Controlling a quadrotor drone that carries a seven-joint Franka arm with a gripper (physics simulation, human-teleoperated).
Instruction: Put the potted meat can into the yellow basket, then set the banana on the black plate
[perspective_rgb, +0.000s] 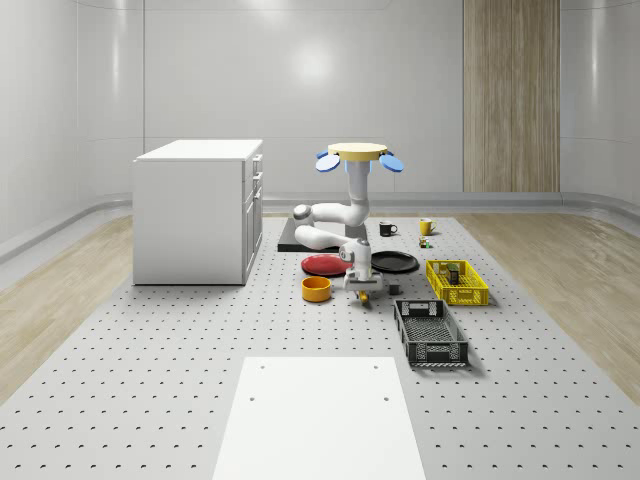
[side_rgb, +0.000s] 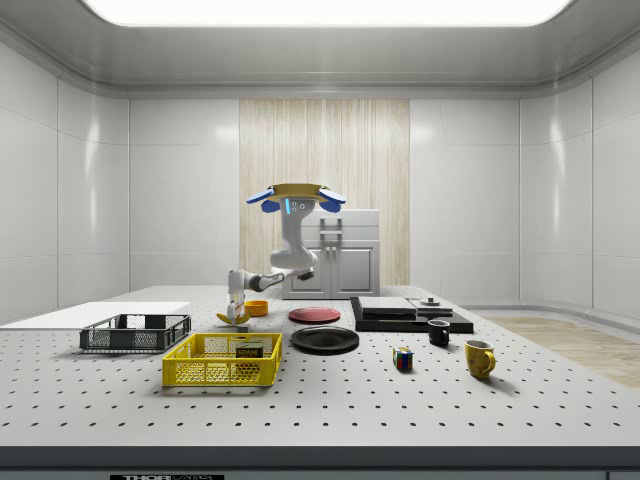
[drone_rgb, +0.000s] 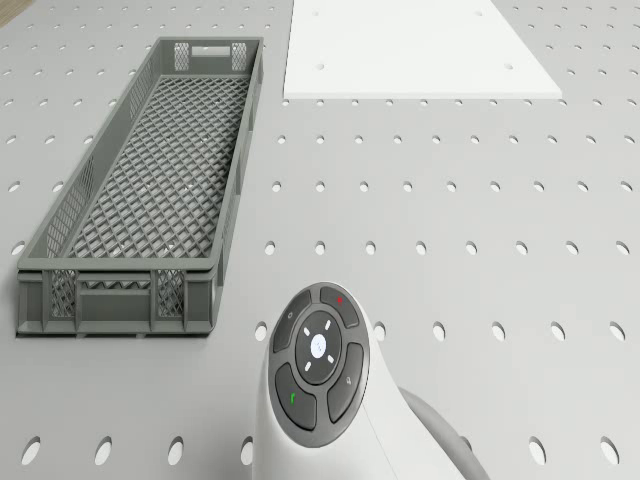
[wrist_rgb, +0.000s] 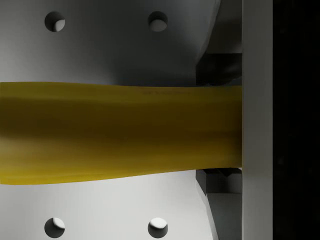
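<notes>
The drone (perspective_rgb: 360, 153) hovers above the table roughly over the plates, with its white arm bent down to the front. A yellow banana (perspective_rgb: 366, 298) lies at table level between the orange bowl and the grey crate. My gripper (perspective_rgb: 363, 292) comes down on it from above. In the wrist view the banana (wrist_rgb: 120, 130) runs between the two fingers, which touch both of its sides, so the gripper (wrist_rgb: 220, 127) is shut on it. The potted meat can (side_rgb: 250, 352) lies inside the yellow basket (side_rgb: 220, 372). The black plate (perspective_rgb: 394, 262) lies bare behind the gripper.
A red plate (perspective_rgb: 322, 264) and an orange bowl (perspective_rgb: 316, 289) sit at the whole-scene view's left of the gripper. The grey crate (drone_rgb: 140, 200) lies in front of it, with a white sheet (perspective_rgb: 320, 420) nearer the table's front. A white cabinet (perspective_rgb: 198, 210), two mugs and a small cube stand further off.
</notes>
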